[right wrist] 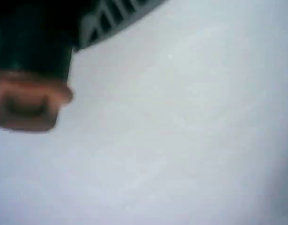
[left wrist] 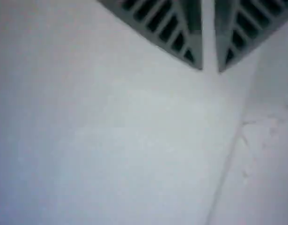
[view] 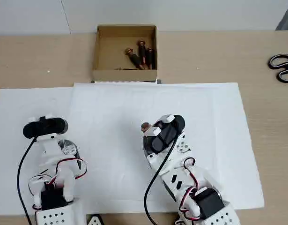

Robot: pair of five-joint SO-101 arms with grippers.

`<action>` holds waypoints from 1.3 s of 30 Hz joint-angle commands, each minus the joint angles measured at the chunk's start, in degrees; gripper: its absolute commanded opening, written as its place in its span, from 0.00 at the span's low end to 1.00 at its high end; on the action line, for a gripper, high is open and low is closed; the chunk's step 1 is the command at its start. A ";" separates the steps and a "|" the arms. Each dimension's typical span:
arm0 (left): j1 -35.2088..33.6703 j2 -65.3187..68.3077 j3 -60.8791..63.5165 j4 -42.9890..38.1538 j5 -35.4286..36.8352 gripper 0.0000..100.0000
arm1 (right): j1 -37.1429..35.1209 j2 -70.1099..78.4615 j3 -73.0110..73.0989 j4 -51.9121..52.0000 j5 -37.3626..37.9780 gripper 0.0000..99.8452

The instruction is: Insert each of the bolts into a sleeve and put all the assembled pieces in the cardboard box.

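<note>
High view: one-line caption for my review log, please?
Right claw holds a sleeved bolt over the white paper; assembled pieces lie in the cardboard box.

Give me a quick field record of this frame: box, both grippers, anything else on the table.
cardboard box: open, at the far edge of the paper
assembled pieces: about three, lying in the box toward its right side
right gripper: shut on the held piece, copper head and dark sleeve, over the paper
left gripper: shut, empty, over the paper
scissors: on the bare table, far right
</note>
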 commanded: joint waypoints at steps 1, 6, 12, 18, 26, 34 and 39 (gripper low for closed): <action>1.23 -0.09 -0.57 0.09 0.44 0.01 | 0.75 3.30 -6.77 -1.27 -3.34 0.00; 2.29 -0.09 -0.57 0.09 0.70 0.01 | 5.23 19.91 -20.75 -1.71 -4.22 0.00; 2.73 -0.09 -0.48 -0.26 0.62 0.01 | 11.38 43.03 -39.82 -1.71 -7.47 0.00; 2.73 -0.09 -0.48 -0.26 0.62 0.01 | 14.90 62.29 -57.93 -7.08 -7.47 0.00; 2.73 -0.09 -0.48 -0.26 0.62 0.01 | 16.04 84.88 -70.24 -26.24 -7.21 0.00; 2.73 -0.09 -0.48 -0.26 0.62 0.01 | 14.46 106.33 -83.34 -41.36 -7.38 0.00; 2.73 -0.09 -0.48 -0.26 0.62 0.01 | 14.81 119.43 -94.33 -49.10 -7.38 0.00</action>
